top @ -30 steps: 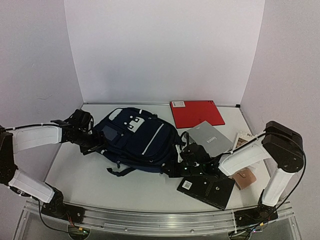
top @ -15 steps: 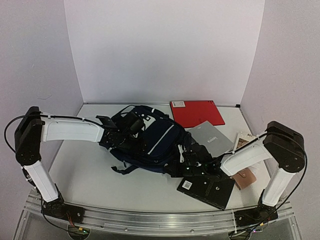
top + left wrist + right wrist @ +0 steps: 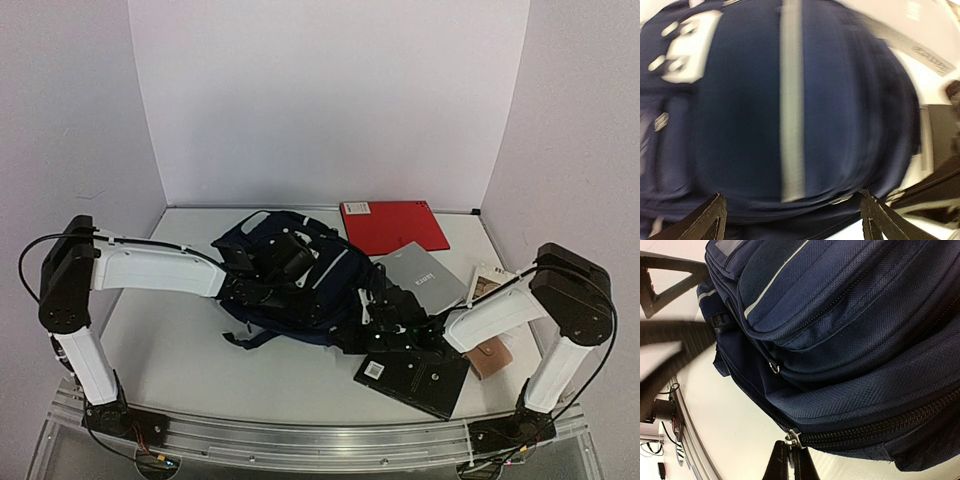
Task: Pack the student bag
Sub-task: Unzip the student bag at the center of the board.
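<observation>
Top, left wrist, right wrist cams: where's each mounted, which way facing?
Top: high behind the robot, looking down over the table; left arm, right arm, left tool over the bag, right tool at its near-right edge.
Left wrist: on the left arm, looking down at the bag's striped front; open fingers at bottom.
Right wrist: low beside the bag, facing its zips; shut fingertips at bottom.
Shared: bag in all three.

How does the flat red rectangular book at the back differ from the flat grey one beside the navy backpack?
The red book lies straight; the grey book sits turned diagonally. The red book is farther back; the grey book nearer the front. Both lie flat and closed.
</observation>
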